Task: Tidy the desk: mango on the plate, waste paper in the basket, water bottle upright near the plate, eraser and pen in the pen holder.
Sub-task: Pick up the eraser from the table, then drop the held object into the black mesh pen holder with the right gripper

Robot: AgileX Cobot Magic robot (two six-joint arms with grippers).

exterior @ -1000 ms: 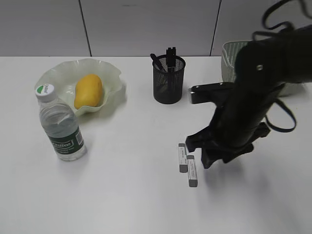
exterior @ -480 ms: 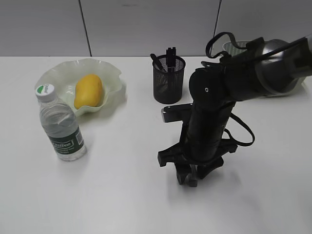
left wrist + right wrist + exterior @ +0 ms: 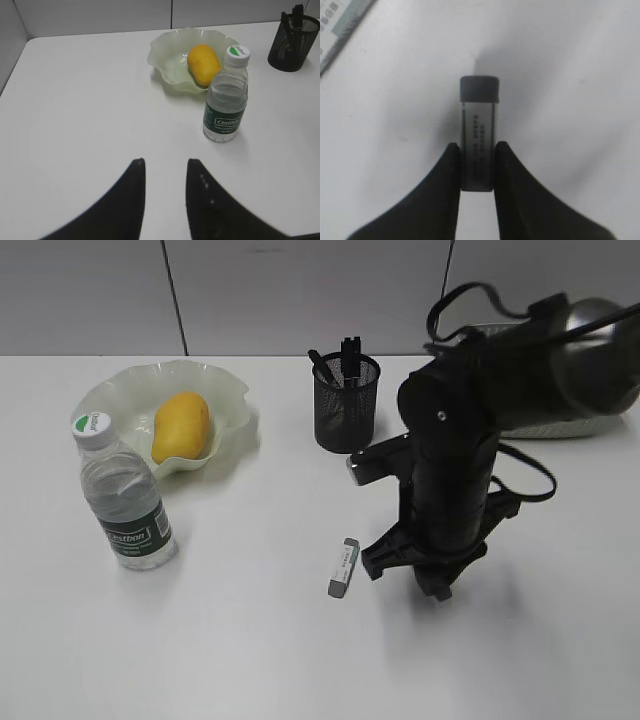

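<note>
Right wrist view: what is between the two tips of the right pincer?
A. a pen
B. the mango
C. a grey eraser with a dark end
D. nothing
C: the right pincer is shut on a grey eraser, whose dark end sticks out beyond the fingertips, above the white desk.

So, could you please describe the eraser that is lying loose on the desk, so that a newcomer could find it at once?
Start at the black mesh pen holder at the back of the desk and come forward towards the camera. The loose eraser lies flat just left of the right end effector, a small grey bar. The other eraser is gripped.
</note>
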